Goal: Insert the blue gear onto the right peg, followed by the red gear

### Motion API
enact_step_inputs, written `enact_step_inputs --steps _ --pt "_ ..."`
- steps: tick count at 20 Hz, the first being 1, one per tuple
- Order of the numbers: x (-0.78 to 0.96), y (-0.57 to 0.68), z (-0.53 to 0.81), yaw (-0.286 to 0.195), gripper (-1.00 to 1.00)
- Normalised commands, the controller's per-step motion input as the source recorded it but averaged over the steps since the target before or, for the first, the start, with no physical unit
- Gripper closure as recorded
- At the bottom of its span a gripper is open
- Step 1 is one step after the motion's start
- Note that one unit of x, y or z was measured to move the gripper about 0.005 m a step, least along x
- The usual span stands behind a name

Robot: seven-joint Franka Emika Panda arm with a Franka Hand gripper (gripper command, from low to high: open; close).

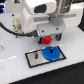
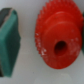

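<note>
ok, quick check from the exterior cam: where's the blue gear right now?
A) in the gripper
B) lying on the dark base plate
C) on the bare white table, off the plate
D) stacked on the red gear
B. The blue gear lies flat on the dark base plate, below and apart from the gripper, where the red gear sits.

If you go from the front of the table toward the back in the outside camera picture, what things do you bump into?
Front edge of the white table → grey plate with the blue gear on it → red gear at the gripper → the robot's white arm.
</note>
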Motion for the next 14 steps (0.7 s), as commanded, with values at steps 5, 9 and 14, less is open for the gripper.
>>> enact_step_inputs --steps 5,9,14 --pt "0.11 0.02 0.48 0.0 1.0" --pt "0.38 0.0 0.63 0.0 1.0" --pt "0.56 -0.11 0.56 0.0 1.0"
